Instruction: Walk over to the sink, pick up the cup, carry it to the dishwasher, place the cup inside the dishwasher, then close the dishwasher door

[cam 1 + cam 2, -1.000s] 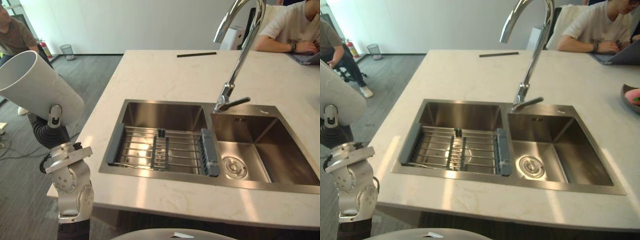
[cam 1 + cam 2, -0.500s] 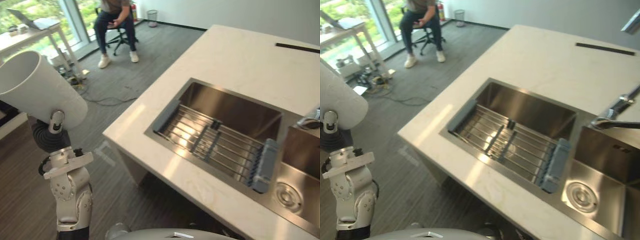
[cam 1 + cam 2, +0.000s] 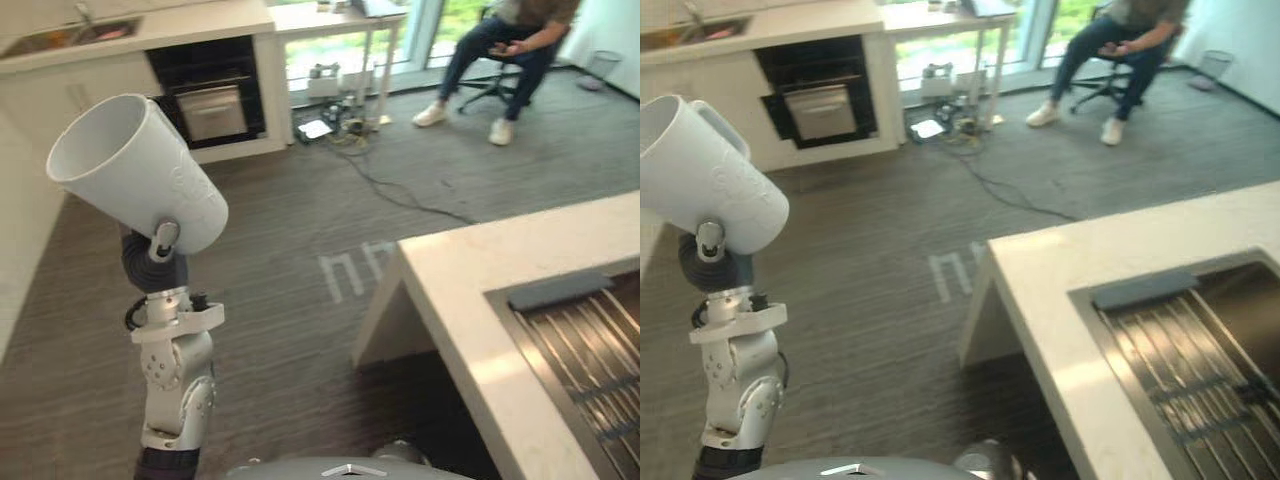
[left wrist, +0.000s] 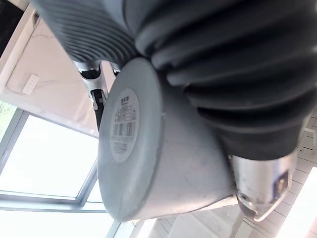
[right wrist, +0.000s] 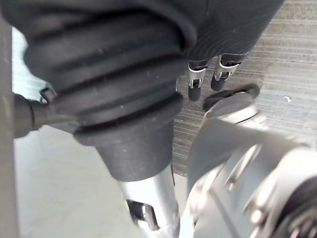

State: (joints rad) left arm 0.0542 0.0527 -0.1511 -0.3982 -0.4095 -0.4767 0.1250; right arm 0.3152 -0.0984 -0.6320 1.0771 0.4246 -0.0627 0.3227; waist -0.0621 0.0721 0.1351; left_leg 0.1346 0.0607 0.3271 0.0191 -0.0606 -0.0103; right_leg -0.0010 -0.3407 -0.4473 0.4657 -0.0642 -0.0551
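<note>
My left hand (image 3: 152,266) is raised at the left and shut on a white cup (image 3: 135,170), which tilts with its mouth up and to the left. In the left wrist view the cup's base (image 4: 130,130) with its label lies against the dark cover, with fingers (image 4: 94,84) curled beside it. A dark built-in appliance (image 3: 205,95) with a silver front panel stands under the far counter, across the floor. The sink (image 3: 600,340) with its wire rack lies at the right edge. In its own wrist view my right hand (image 5: 205,74) hangs with relaxed fingers over the floor.
The white island counter (image 3: 470,290) juts in from the right; its corner is near. A person sits on a chair (image 3: 500,50) at the far right. Cables (image 3: 380,170) trail on the grey carpet below a table (image 3: 330,20) by the window. White cabinets run at the left.
The camera has swung far left: the sink has slid to the right edge and the far counter with the appliance has come into view. The cup stays in my left hand.
</note>
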